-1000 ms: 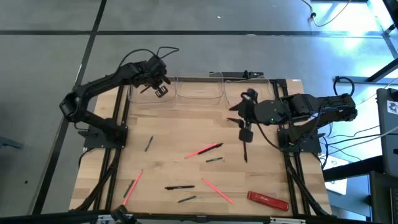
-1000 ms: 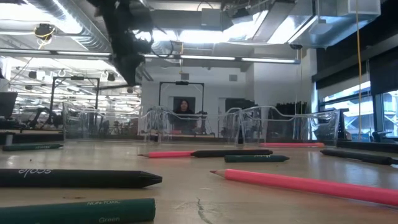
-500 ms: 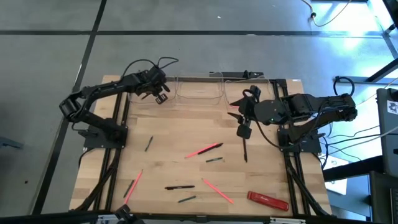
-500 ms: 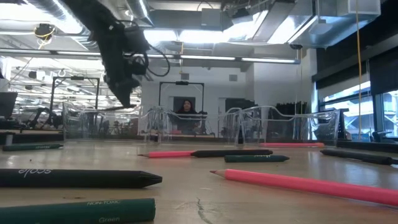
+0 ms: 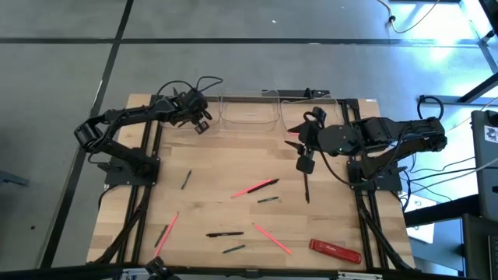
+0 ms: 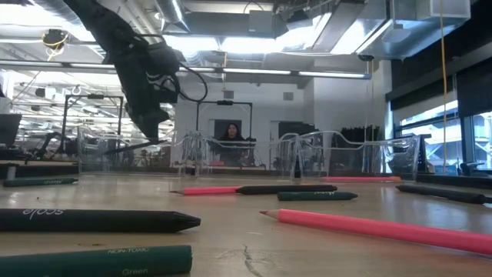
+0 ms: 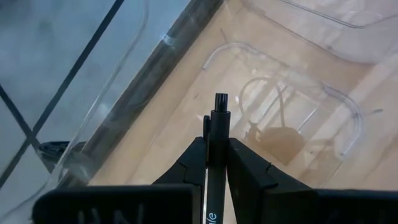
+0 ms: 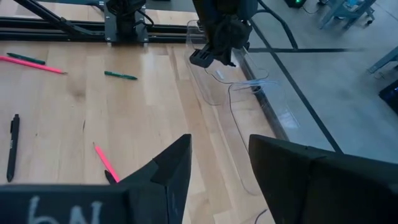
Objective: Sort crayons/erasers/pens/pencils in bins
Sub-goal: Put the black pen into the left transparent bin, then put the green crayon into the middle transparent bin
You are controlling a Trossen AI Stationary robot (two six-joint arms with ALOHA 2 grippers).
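My left gripper [image 5: 200,122] hangs over the leftmost of three clear bins [image 5: 177,117] at the table's far edge, shut on a black pen [image 7: 217,124]. In the low view it [image 6: 150,115] is just above the bins' rims. My right gripper [image 5: 305,161] is open and hovers above the table's right side, near a black pen [image 5: 306,189] lying flat. Pink sticks [image 5: 255,187], [image 5: 272,239], [image 5: 166,232], green ones [image 5: 268,200], [image 5: 233,249], a grey one [image 5: 187,179] and another black pen [image 5: 226,233] lie flat on the wood. My left gripper pinches the black pen between its two fingers [image 7: 249,171]. The pen lies along the fingers, and its clip end [image 7: 219,115] sticks out past the fingertips. It is lifted clear, above the bin's floor [image 7: 273,106].
The middle bin [image 5: 249,113] and right bin [image 5: 311,109] stand side by side along the far edge. A flat red bar [image 5: 334,250] lies near the near right corner. Black frame rails [image 5: 148,155] run along both sides. A person sits far behind the table [image 6: 228,132].
My left gripper, still shut on the pen, has come down from high above the table to just over the left bin, shifting slightly toward the near edge. The sticks on the table have stayed where they were.
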